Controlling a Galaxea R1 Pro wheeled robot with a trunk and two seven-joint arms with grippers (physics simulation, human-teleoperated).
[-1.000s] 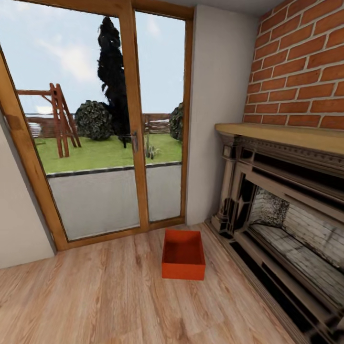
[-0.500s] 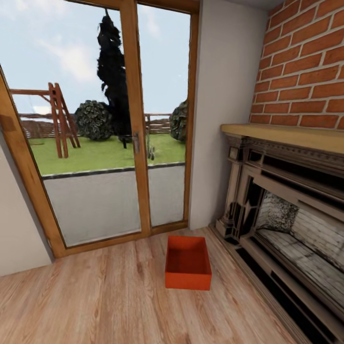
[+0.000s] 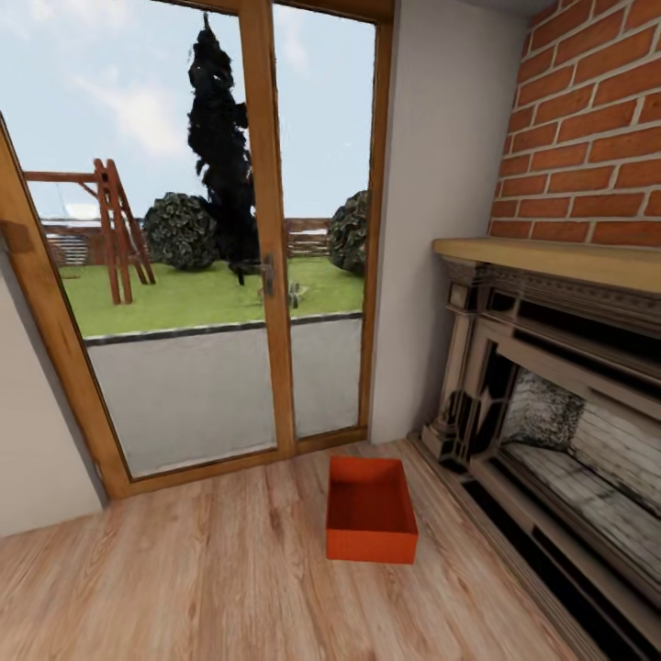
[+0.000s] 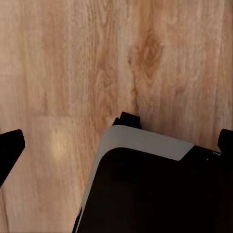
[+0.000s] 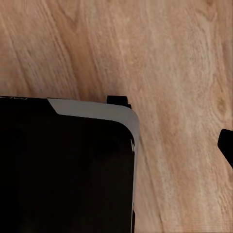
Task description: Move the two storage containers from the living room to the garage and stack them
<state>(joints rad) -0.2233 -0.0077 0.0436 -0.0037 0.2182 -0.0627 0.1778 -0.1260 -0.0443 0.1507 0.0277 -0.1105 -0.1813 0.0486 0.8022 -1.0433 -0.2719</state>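
So the one storage container [image 3: 371, 509] in sight sits on the light wood floor [image 3: 184, 578] of the living room, open side up and looking empty. It's just in front of the glass doors [image 3: 229, 239] and close beside the fireplace [image 3: 551, 413].

Main worry, I'd say: that bin is tucked into a corner. Roll the base in too far on the left and you bump the door frame; drift right and an arm or the base clips the fireplace surround. The walls look thin too, so a sloppy pinch on one rim could tip it or let it slip on the long haul to the garage.

Fingers: in the left wrist view the left gripper [image 4: 116, 145] shows dark tips at both edges, spread wide with nothing between them. On the right gripper [image 5: 225, 145] I only see one dark tip over bare floor, so I can't tell how far it's spread, but it's not touching the bin.
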